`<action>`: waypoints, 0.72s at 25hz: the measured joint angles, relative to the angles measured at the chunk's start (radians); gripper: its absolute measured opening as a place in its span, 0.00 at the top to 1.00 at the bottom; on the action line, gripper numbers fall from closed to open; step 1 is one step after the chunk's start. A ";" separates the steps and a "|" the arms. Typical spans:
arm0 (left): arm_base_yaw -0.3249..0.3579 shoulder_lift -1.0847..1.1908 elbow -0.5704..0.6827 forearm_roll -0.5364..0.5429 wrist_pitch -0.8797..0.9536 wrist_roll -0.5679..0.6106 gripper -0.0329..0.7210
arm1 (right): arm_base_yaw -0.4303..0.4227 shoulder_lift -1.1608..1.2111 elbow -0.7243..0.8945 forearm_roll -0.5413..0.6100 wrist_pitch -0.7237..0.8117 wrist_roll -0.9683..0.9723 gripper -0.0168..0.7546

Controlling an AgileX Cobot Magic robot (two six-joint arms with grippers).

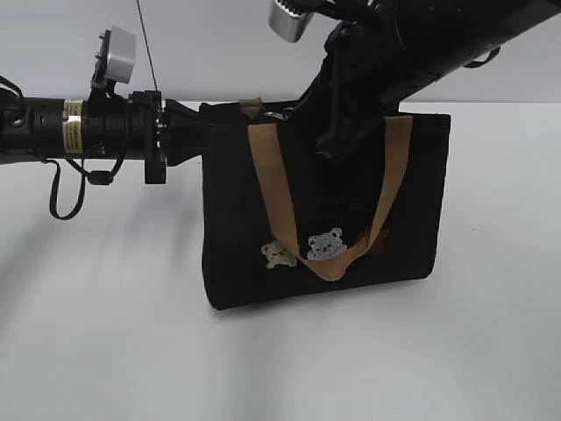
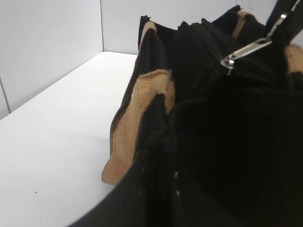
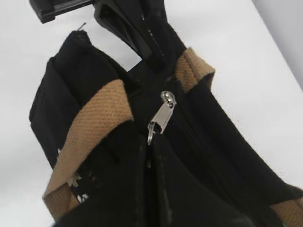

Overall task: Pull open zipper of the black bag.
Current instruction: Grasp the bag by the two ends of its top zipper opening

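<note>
The right gripper (image 3: 150, 142) is clamped on the zipper (image 3: 161, 118) tab; the left gripper (image 1: 197, 132) pinches the black bag (image 1: 245, 254)'s left end. Best pull steadily rightward.

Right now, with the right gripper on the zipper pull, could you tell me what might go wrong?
1. The right gripper pinches only the end loop of the zipper pull, so it could slip off under tension.
2. The left gripper clamps just the end of the black bag; the soft fabric may drag or tip instead of unzipping.
3. The tan handle lies beside the track and might snag.
</note>
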 joint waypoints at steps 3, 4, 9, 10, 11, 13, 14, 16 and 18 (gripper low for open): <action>0.000 0.000 0.000 0.001 0.013 0.000 0.91 | 0.000 0.012 -0.004 0.002 0.006 0.039 1.00; 0.000 0.000 0.000 0.001 0.015 0.000 0.91 | 0.000 0.013 -0.005 0.002 0.006 0.052 1.00; 0.000 0.000 0.000 0.001 0.020 0.005 0.91 | 0.000 0.014 -0.005 0.004 0.006 0.093 1.00; 0.000 0.000 0.000 0.001 0.020 0.005 0.91 | 0.000 0.014 -0.005 0.005 0.006 0.099 1.00; 0.000 0.000 0.000 0.001 0.020 0.005 0.91 | 0.000 0.014 -0.005 0.004 0.006 0.104 1.00; 0.000 0.000 0.000 0.001 0.020 0.005 0.91 | 0.000 0.014 -0.005 0.005 0.006 0.108 0.99; 0.000 0.000 0.000 0.001 0.020 0.005 0.91 | 0.000 0.015 -0.005 0.005 0.006 0.109 0.99; 0.000 0.000 0.000 0.001 0.022 0.005 0.91 | 0.000 0.017 -0.005 0.005 0.006 0.109 0.99; 0.000 0.000 0.000 0.001 0.023 0.005 0.91 | 0.000 0.017 -0.005 0.005 0.006 0.110 0.98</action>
